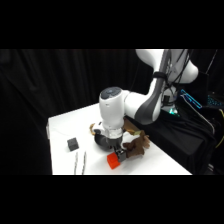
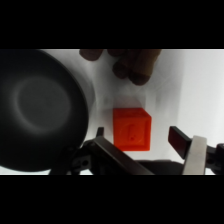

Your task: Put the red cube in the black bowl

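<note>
Grey cube [image 1: 73, 144]: a small dark block, far left on the white bench [image 1: 65, 125], well apart from the rest.
Tongs [image 1: 80, 162]: shiny metal, lying flat near the front edge, just right of the grey cube.
Black bowl [image 2: 37, 107]: big, round and shiny. In the wrist view it fills the left side. It looks empty. From the side the arm hides most of it.
Red cube [image 2: 131, 129]: sits flat on the bench, just to the right of the bowl and not touching it. It is not in the bowl yet.
End effector [image 2: 145, 145]: low over the bench, right above the cube. Its two fingers are apart. One dark finger shows by the cube's left side, the other stands off to its right. They do not press on the cube.
What matters most: the cube lies between the two fingers, closer to the left one. It has no long side, so any square grip would do. After a grab, the bowl is a short way to the left.
Brown lump [image 2: 132, 62]: bumpy and dark, past the cube at the top of the wrist view, near it but apart.
</note>
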Available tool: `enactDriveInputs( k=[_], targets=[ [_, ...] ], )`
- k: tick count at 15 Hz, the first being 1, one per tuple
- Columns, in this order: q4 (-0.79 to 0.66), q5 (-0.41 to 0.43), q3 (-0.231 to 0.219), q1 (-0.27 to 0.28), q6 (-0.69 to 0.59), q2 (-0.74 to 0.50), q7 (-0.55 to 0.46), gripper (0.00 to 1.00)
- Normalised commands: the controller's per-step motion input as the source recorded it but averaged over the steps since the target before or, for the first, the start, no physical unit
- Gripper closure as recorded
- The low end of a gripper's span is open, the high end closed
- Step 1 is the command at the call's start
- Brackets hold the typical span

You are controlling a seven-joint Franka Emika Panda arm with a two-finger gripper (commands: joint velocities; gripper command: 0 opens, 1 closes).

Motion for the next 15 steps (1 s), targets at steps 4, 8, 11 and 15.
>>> enactDriveInputs(
  k=[4,8,11,15],
  targets=[
    [0.1,0.043,-0.035,0.063,0.16,0.14,0.02,0.0],
    [0.12,0.01,-0.07,0.099,0.19,0.15,0.04,0.0],
    [0.15,-0.02,-0.11,0.117,0.15,0.13,0.05,0.0],
    [0.15,-0.03,-0.115,0.112,0.11,0.11,0.05,0.0]
  ],
)
